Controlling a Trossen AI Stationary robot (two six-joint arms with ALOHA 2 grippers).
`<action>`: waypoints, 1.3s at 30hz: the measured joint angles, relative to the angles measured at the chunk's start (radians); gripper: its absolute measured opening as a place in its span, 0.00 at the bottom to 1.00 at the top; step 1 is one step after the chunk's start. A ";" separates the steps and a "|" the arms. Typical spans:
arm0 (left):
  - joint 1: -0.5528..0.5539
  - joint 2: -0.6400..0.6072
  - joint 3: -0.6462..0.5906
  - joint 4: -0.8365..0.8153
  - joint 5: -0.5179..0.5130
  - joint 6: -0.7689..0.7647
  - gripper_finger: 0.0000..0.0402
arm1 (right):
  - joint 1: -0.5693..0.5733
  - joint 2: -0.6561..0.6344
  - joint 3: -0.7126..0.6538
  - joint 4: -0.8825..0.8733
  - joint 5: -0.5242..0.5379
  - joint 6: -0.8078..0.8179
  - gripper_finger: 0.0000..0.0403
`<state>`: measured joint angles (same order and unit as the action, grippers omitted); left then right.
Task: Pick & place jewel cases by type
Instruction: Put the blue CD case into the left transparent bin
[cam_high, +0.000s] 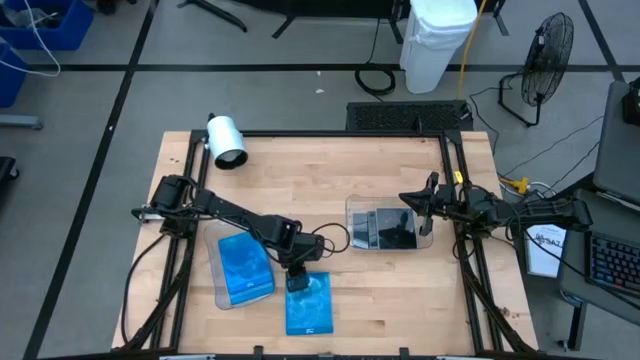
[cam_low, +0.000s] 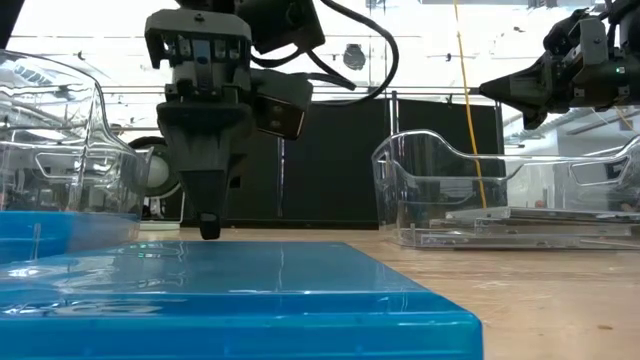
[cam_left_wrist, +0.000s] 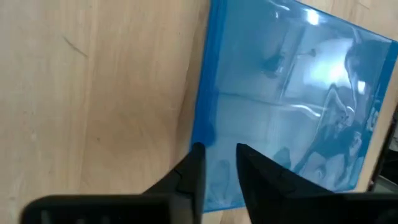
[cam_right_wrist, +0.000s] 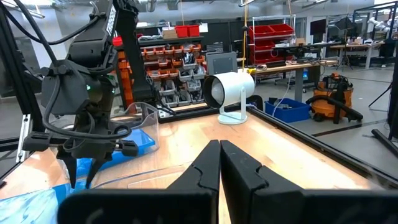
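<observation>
The blue jewel case lying flat on the table looks thin, light and rigid, with a glossy face that would likely slip under a pinch from above and brittle plastic that could crack if squeezed hard; its edge or a corner seems the best place to take hold. The left hand hangs just over the case's far edge, fingers pointing down and parted only a narrow gap, holding nothing; its fingertips sit at the case's corner, one beside the edge and one over the face. Another blue case rests in the clear tray close by. The right hand waits over the other tray, fingers closed and empty.
</observation>
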<state>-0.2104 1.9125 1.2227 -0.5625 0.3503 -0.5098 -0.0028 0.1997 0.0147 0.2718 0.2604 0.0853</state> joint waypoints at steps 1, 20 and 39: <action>0.000 0.000 -0.004 0.005 -0.012 0.000 0.27 | 0.000 0.000 0.000 0.000 0.000 0.000 0.01; -0.019 -0.001 -0.137 0.373 0.313 -0.074 0.35 | 0.000 0.000 0.000 0.000 0.000 0.000 0.01; -0.027 0.000 -0.136 0.306 0.179 -0.139 0.23 | 0.000 0.000 0.000 0.000 0.000 0.000 0.01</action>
<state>-0.2375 1.9121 1.0866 -0.2568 0.5293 -0.6488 -0.0029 0.1994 0.0150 0.2720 0.2604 0.0853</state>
